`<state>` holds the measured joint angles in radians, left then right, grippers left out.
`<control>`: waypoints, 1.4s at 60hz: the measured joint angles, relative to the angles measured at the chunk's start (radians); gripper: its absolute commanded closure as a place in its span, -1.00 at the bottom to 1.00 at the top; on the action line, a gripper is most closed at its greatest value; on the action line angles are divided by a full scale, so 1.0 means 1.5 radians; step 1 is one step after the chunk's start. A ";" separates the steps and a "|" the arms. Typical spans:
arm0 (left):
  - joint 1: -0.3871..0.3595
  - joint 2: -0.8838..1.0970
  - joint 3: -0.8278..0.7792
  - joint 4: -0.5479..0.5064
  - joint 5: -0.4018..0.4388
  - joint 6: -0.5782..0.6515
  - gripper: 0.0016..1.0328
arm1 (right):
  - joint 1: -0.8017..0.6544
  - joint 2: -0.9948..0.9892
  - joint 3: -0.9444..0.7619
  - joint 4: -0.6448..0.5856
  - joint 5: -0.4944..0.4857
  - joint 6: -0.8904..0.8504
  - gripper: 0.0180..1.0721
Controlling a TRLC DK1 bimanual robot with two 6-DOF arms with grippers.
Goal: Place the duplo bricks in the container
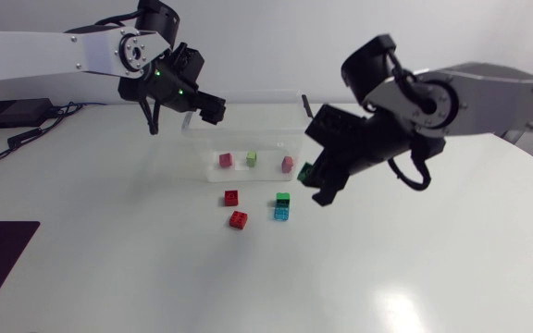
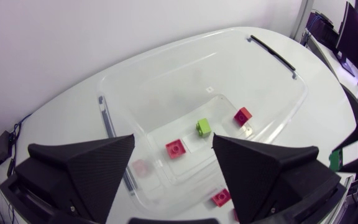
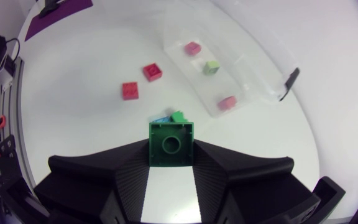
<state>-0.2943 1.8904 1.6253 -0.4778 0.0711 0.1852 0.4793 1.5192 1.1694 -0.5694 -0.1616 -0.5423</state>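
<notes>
Black fingers [image 3: 117,180] pinch a dark green brick [image 3: 171,144].

From overhead, the right gripper [image 1: 311,178] hid most of the dark green brick [image 1: 304,172] it held. In the right wrist view that brick covered most of the cyan brick [image 3: 160,118]. The left gripper [image 2: 173,143] partly hid a red brick [image 2: 221,196].

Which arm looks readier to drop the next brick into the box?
Right. The right gripper holds a green brick near the clear container; the left gripper hovers open and empty above it.
</notes>
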 measured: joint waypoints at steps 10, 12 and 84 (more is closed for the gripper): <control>-0.033 -0.123 -0.108 -0.029 -0.001 -0.002 -0.88 | -0.020 0.014 0.106 -0.005 0.002 0.028 0.65; -0.041 -0.142 -0.125 -0.032 -0.001 -0.002 -0.88 | -0.022 0.023 0.127 -0.005 0.002 0.033 0.65; -0.199 0.049 -0.297 0.029 -0.051 -0.052 -0.22 | -0.058 0.243 0.322 0.082 0.015 0.132 -0.88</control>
<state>-0.5926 1.9636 1.1801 -0.4343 -0.0059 0.1074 0.3920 1.8839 1.6531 -0.4458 -0.1387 -0.3443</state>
